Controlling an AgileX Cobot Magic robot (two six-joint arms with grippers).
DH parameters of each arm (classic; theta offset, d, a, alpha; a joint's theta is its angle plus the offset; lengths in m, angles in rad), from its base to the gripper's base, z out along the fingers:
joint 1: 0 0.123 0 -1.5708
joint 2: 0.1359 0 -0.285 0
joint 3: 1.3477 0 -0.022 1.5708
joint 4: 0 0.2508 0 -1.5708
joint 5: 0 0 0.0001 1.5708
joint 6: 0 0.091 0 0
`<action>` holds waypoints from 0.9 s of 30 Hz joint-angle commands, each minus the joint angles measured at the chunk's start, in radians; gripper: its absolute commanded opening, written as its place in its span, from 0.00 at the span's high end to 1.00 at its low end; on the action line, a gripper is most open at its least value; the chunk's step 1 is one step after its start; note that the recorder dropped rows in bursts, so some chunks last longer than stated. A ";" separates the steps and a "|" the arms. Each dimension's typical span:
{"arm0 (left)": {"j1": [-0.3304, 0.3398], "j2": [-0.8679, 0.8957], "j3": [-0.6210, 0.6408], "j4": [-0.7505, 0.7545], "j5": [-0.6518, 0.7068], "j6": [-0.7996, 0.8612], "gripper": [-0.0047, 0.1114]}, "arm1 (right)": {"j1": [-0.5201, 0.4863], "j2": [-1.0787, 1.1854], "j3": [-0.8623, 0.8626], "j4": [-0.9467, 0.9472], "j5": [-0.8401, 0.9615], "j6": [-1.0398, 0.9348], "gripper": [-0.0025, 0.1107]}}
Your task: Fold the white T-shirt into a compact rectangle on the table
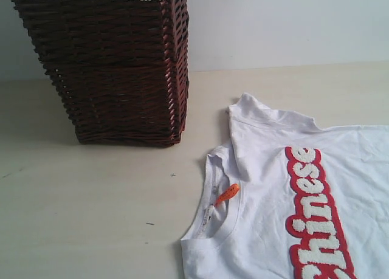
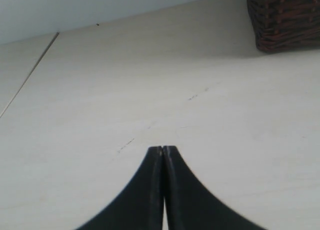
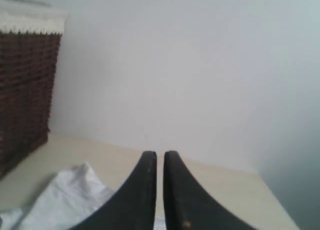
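Note:
The white T-shirt (image 1: 267,169) lies flat on the table (image 1: 91,218) at the lower right of the exterior view. Its red-outlined lettering (image 1: 316,218) and orange neck tag (image 1: 227,194) face up, and one sleeve (image 1: 255,124) is folded inward near the collar. Neither gripper shows in the exterior view. My left gripper (image 2: 163,149) is shut on nothing, above bare table (image 2: 150,79). My right gripper (image 3: 160,154) has a narrow gap between its fingers and nothing in it. It is held high, pointing toward the back wall, not touching the cloth.
A tall brown wicker basket (image 1: 109,66) with white lace edging stands on the table at the back left, close to the shirt's sleeve. It also shows in the left wrist view as the basket (image 2: 285,19) and in the right wrist view as the basket (image 3: 25,89). A pale wall runs behind the table.

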 commanded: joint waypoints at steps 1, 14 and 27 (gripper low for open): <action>0.002 0.002 -0.003 -0.009 -0.003 -0.006 0.96 | -0.006 -0.020 0.002 -0.303 0.149 0.499 0.91; 0.002 -0.001 -0.003 -0.007 -0.003 -0.006 0.96 | -0.009 -0.020 0.274 -0.503 0.060 0.629 0.91; 0.002 -0.001 -0.003 -0.007 -0.003 -0.006 0.96 | -0.009 -0.020 0.359 -0.496 -0.069 0.631 0.91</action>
